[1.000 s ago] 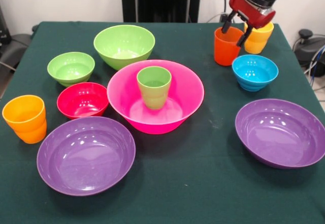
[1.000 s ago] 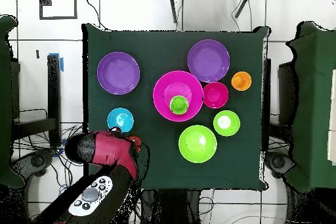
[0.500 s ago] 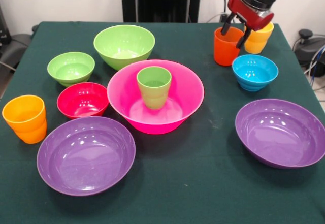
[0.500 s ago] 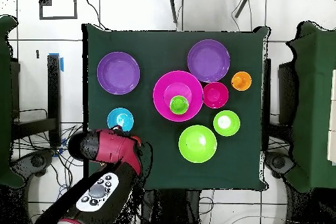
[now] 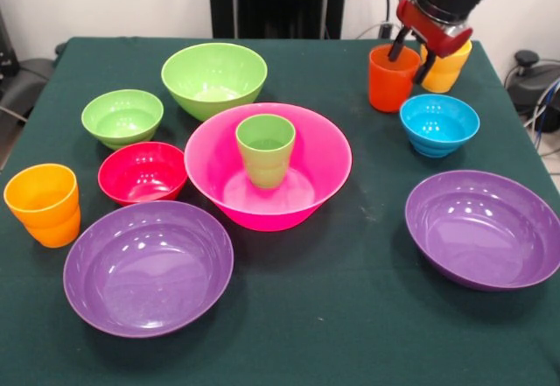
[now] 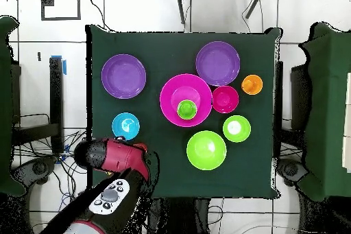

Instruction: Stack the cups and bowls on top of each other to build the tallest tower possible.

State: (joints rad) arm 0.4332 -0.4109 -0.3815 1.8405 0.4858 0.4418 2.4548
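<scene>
The end effector (image 5: 413, 53), its fingers apart and holding nothing, hangs over the red-orange cup (image 5: 390, 78), so next it should go down and grab it.

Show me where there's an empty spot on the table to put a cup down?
The biggest bare patch is the green cloth between the two purple bowls, in front of the pink bowl. It is crowded around the red bowl and the light-green bowls.
</scene>
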